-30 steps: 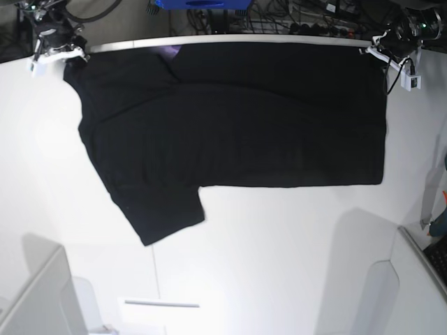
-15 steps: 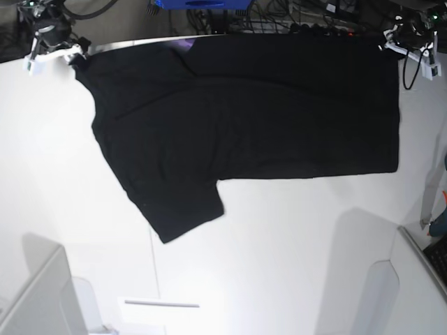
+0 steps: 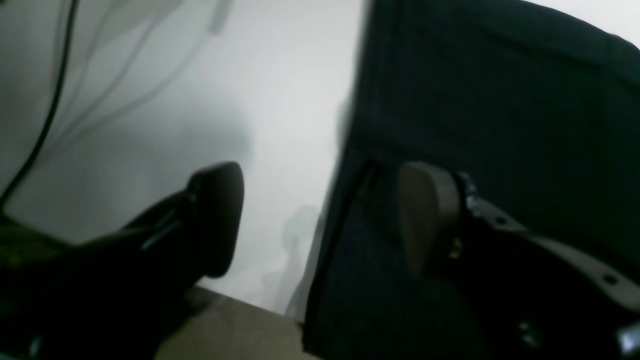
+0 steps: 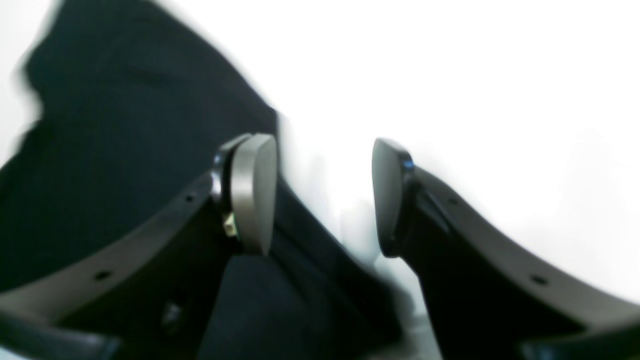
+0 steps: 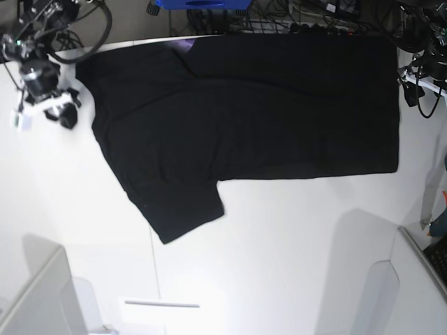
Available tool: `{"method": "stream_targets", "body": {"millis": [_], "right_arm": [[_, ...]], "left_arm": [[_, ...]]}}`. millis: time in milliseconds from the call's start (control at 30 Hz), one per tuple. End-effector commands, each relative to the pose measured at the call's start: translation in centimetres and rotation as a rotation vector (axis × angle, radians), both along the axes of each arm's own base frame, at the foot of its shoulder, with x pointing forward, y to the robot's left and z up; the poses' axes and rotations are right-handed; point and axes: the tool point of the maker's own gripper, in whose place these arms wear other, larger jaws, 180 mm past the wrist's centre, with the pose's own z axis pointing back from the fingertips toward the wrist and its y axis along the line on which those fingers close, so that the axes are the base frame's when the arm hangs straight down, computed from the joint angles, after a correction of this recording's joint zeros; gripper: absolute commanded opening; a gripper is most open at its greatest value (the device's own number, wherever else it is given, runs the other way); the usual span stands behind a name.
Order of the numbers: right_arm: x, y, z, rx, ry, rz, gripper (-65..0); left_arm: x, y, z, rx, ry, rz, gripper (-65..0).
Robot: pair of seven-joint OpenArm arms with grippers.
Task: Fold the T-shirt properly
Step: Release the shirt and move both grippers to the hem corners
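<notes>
The black T-shirt (image 5: 251, 112) lies spread flat along the far side of the white table (image 5: 279, 244), plain side up, with one sleeve (image 5: 181, 209) pointing toward the near left. A sliver of purple (image 5: 183, 45) shows at its far edge. My right gripper (image 5: 56, 112) hovers just left of the shirt's far left corner; in the right wrist view it (image 4: 320, 195) is open and empty, with the cloth (image 4: 125, 125) under its left finger. My left gripper (image 5: 422, 77) sits at the shirt's far right corner. It (image 3: 322, 215) is open, and the shirt's edge (image 3: 500, 100) lies below it.
Cables and a blue box (image 5: 202, 4) lie beyond the table's far edge. Grey housings stand at the near left (image 5: 35, 300) and near right (image 5: 380, 300). A dark keyboard-like object (image 5: 436, 255) sits at the right edge.
Both grippers have opened and let go of the shirt's far corners. The shirt first slid right and farther back, then settled. The right arm has drawn down and left; the left one moved right.
</notes>
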Motion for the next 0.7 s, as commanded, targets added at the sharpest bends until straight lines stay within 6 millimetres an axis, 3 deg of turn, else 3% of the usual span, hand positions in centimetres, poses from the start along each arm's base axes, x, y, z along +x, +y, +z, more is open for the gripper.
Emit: {"method": "stream_targets", "body": {"millis": [0,67,133,167,267,367,533,567,667], "right_arm": [[2.6,0.8,1.2,0.017,-0.063,0.031,-36.6],[6.9,2.7,1.1,0.075,-0.067,0.083,-36.5],[11.0,4.4,0.9,0.121,-0.064,0.127,-36.5],[13.1,5.2,1.1,0.135,-0.075,0.147,-36.5],[18.1,6.6,1.0,0.132,-0.079,0.216,-36.5],[21.3,7.6,-0.7,0.108,-0.020,0.273,-36.5],[22.5,7.9,-4.0,0.041,0.110,0.333,-36.3],[22.4,8.2,-4.2,0.026,0.121,0.353,-36.3],[22.2,9.2,-4.5,0.002,0.132,0.396,-36.3]], "left_arm": [[0.4,0.4,1.1,0.029,-0.025,-0.013,-25.7],[0.5,0.4,1.1,0.029,-0.028,-0.013,-39.8],[0.5,0.4,1.1,0.032,-0.027,-0.014,-59.4],[0.5,0.4,1.1,0.032,-0.027,-0.014,-65.0],[0.4,0.4,1.1,0.034,-0.022,-0.014,-65.0],[0.5,1.1,1.6,0.059,-0.014,-0.027,-65.0],[0.4,1.9,1.5,0.067,0.000,-0.024,-65.0],[0.5,2.1,1.5,0.064,0.000,-0.022,-62.7],[0.3,2.4,0.7,0.044,0.009,-0.009,-43.4]]}}
